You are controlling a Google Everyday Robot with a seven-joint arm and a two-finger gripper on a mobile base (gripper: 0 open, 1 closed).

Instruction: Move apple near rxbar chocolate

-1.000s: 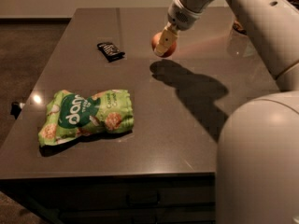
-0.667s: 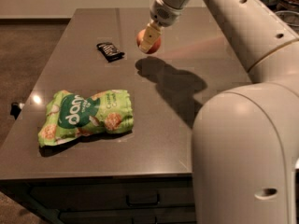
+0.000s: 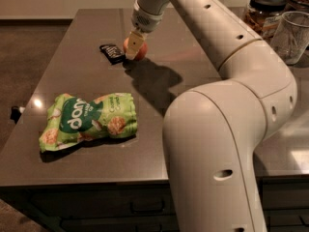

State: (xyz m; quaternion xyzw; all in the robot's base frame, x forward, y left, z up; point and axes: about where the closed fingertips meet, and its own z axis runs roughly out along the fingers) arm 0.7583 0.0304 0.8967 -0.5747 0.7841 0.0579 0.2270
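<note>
The red-orange apple (image 3: 137, 49) is held in my gripper (image 3: 134, 48), low over the dark table, at the far middle of the top. The gripper's fingers (image 3: 133, 46) are shut around the apple. The rxbar chocolate (image 3: 112, 52), a small flat black bar, lies on the table just left of the apple, a short gap away. My white arm reaches in from the lower right and arcs over the table to the gripper.
A large green snack bag (image 3: 88, 121) lies at the front left of the table (image 3: 72, 71). A lidded glass jar (image 3: 263, 13) and a clear glass (image 3: 292, 36) stand at the far right. The arm's shadow falls right of the apple.
My gripper has carried the apple leftward and lower, from the table's middle-right to just right of the black bar.
</note>
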